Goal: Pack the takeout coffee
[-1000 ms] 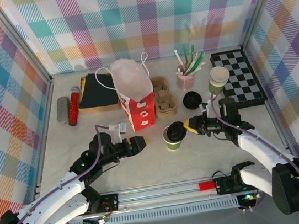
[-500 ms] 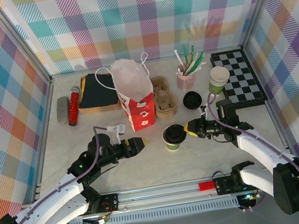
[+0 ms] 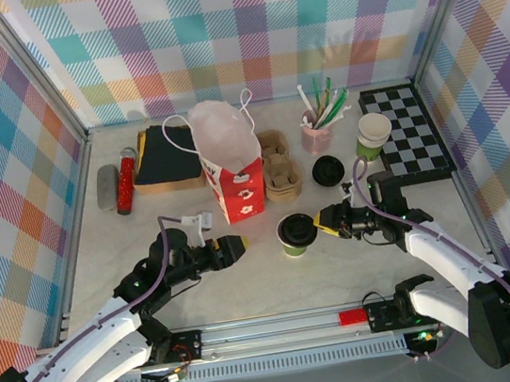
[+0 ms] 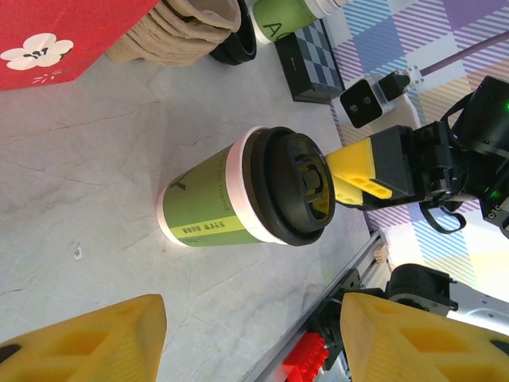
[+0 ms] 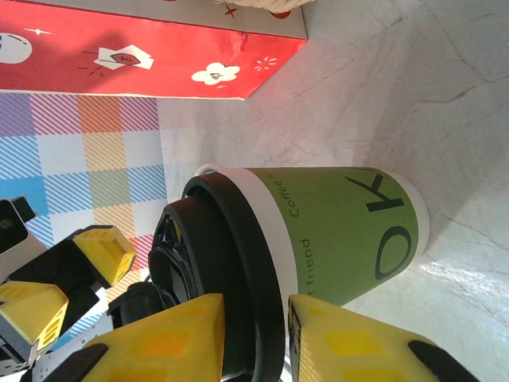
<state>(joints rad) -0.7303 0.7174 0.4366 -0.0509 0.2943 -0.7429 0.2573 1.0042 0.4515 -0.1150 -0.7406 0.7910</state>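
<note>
One takeout coffee (image 3: 295, 234), black-lidded, upright, just front-right of red bag (image 3: 233, 170). We see left gripper (image 3: 241, 244) agape, empty; right gripper (image 3: 320, 225) at lid, grip unclear. Pink cup (image 3: 314, 135) right of bag holds straws (image 3: 327, 105).

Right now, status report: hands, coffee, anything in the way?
Left hand open, empty, left of takeout coffee. Right hand at its lid, grip unclear. Coffee upright on table, not packed. Red bag's mouth is open.
</note>
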